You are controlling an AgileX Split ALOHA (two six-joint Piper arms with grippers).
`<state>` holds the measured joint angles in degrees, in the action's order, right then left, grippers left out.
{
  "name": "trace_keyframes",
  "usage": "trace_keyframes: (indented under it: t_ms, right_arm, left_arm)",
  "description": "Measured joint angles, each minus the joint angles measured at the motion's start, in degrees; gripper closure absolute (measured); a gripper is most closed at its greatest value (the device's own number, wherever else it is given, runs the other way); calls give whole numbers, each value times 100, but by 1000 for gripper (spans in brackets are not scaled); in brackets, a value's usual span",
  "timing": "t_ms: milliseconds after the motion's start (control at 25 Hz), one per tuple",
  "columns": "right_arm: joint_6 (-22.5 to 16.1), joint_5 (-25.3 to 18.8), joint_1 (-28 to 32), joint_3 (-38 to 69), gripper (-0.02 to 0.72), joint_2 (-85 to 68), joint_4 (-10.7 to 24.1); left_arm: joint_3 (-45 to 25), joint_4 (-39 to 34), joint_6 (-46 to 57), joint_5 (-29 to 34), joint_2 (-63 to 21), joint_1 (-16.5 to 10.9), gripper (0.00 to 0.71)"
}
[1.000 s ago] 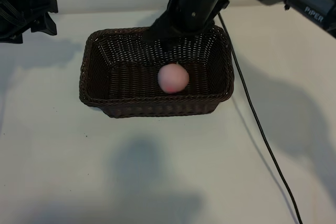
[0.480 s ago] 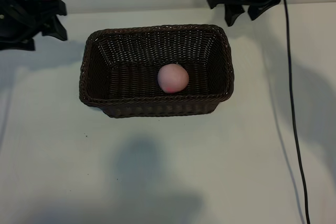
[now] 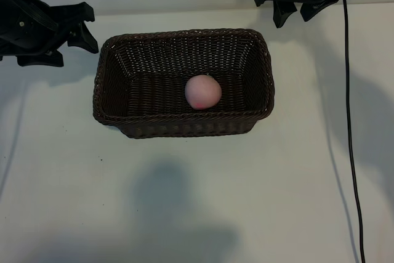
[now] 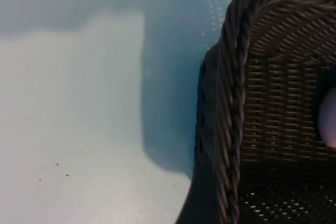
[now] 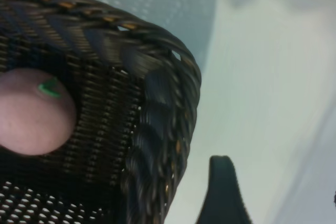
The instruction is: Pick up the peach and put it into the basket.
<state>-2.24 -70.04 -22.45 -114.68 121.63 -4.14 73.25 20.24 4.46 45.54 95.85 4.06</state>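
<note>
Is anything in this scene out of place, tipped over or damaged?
Nothing stands out. The peach rests inside the basket, which sits upright and intact on the table. The left hand and right hand are both open, clear of the basket, holding nothing.

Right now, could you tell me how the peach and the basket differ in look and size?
The peach is small, round, smooth and pale pink; the basket is large, rectangular, woven and dark brown. The peach lies inside; the basket sits on the table, holding it. Both are free of the grippers.

My left wrist view's peach [image 4: 328,119] cropped to a sliver, basket [image 4: 247,103] mostly out of frame.
</note>
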Motion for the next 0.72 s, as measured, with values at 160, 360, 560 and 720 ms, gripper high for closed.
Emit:
trace_keyframes:
  t_ms: [160,360,560,720]
  right_arm:
    - [-6,-5,0,0,212,0,83]
    - [-6,-5,0,0,212,0,90]
    - [-6,-5,0,0,212,0,90]
    - [-6,-5,0,0,213,0,90]
  left_arm:
    - [0,9,-6,-18,0,0,119]
    - [0,9,-17,-13,0,0,119]
    - [0,9,-17,-13,0,0,119]
    - [0,9,-17,-13,0,0,119]
